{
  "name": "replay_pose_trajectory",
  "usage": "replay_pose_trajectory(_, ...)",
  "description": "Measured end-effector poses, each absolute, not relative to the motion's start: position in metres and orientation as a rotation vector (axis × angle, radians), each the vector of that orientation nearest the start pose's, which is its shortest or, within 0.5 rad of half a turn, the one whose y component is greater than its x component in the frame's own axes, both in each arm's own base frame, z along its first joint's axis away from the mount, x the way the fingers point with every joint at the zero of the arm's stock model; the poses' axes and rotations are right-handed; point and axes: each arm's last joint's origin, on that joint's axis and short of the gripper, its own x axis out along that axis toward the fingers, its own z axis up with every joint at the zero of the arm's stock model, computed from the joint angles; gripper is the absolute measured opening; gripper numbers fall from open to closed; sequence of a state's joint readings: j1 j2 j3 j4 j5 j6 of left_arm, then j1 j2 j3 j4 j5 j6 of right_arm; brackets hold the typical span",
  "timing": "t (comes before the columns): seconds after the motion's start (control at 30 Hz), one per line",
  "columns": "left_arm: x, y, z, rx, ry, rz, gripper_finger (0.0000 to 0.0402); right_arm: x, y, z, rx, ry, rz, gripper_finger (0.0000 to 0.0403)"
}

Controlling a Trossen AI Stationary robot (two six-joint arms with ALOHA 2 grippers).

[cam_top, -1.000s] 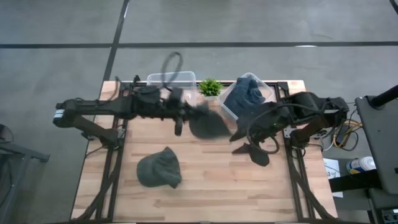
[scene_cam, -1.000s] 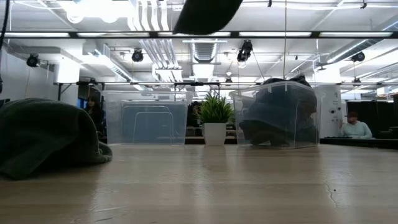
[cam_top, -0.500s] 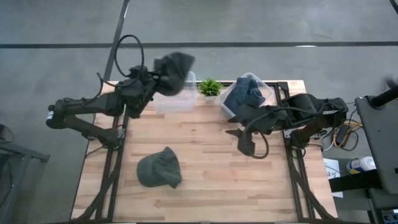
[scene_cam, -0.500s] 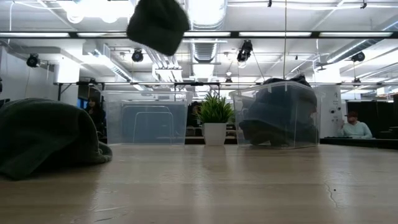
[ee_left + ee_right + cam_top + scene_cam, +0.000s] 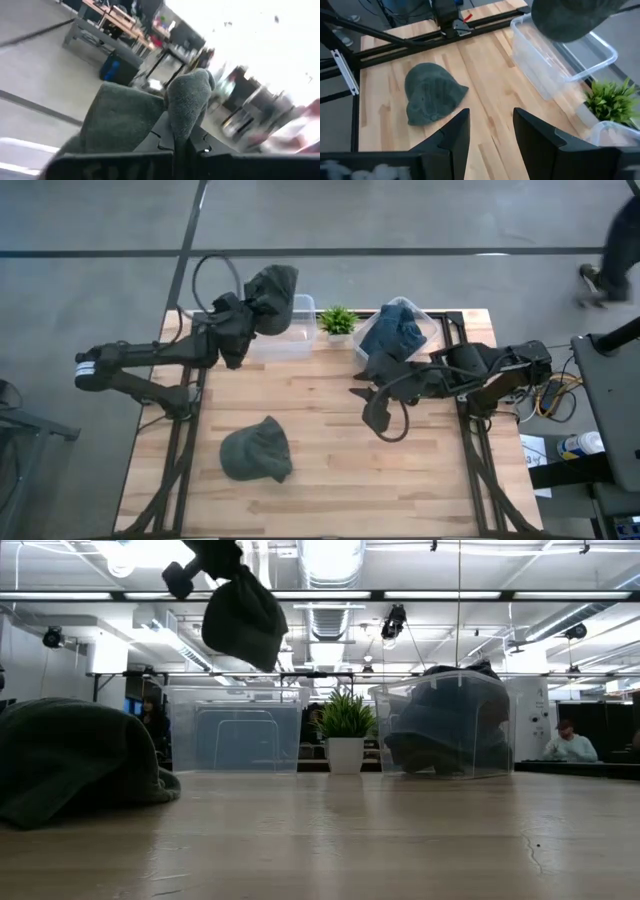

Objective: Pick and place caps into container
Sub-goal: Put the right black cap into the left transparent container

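I hold an olive cap (image 5: 272,298) clamped in the left gripper (image 5: 243,321), hanging high above the empty clear bin (image 5: 290,340) at the table's far edge. This is the carry-and-drop step; next I need to release once the cap hangs squarely over the bin, though I can't quite judge the alignment. The right gripper (image 5: 489,131) hovers mid-table with fingers apart, facing the second olive cap (image 5: 257,450) on the boards. Blue caps (image 5: 398,328) fill the other bin (image 5: 428,320).

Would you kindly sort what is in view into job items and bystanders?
Job: held green cap; green cap on the table; blue caps in the right container; left container; left tool.
Bystanders: potted plant; table.
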State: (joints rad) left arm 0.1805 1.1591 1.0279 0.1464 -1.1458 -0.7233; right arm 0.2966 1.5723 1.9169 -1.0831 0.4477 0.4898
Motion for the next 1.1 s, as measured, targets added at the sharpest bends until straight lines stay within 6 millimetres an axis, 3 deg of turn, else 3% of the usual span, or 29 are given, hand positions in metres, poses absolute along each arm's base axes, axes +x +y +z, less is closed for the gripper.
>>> replay_pose_trajectory(0.27,0.23,0.076,0.335,-0.762,-0.821,1.288,0.0,0.301,0.079,0.43,0.248,0.605,-0.312,0.0129)
replay_pose_trajectory(0.57,0.234,0.087,0.298,-0.828,-0.972,1.346,0.0,0.298,0.078,0.436,0.274,0.582,-0.311,0.0123)
replay_pose_trajectory(1.1,0.276,0.11,0.284,-0.882,-0.994,1.272,0.0,0.302,0.079,0.435,0.26,0.555,-0.297,0.0111)
